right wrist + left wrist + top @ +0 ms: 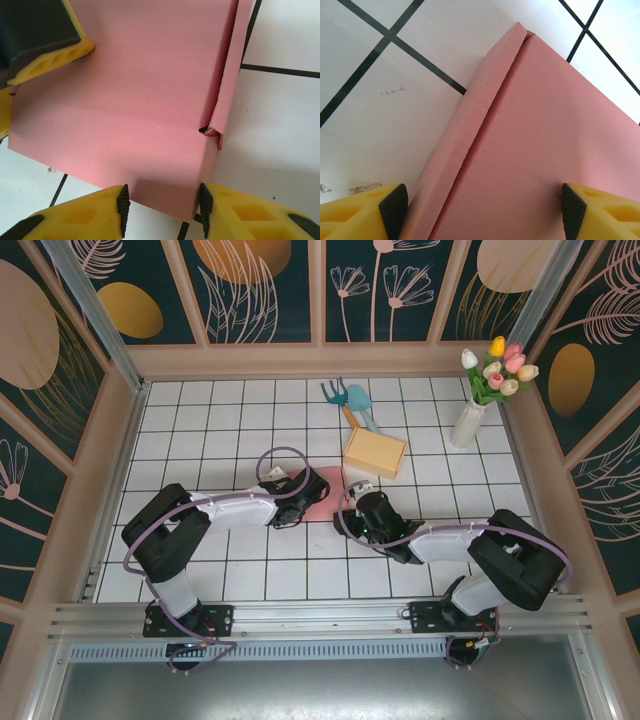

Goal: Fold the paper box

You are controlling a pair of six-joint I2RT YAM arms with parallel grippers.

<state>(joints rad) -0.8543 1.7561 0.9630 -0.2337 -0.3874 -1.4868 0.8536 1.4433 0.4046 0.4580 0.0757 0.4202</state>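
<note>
While the pink paper box (125, 100) lies flat between both pincers, left gripper (482, 212) stands wide astride it, side flap (470, 125) just inside one pad, holding nothing. Right gripper (162, 207), half-closed, brackets the box's near corner, probably to steady it for the fold; grip unconfirmed.

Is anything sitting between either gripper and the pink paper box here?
Nothing visible does. The left gripper straddles the pink paper box beside its folded edge, and the right gripper flanks one of its corners. The yellow box sits farther back on the table, out of the way.
</note>
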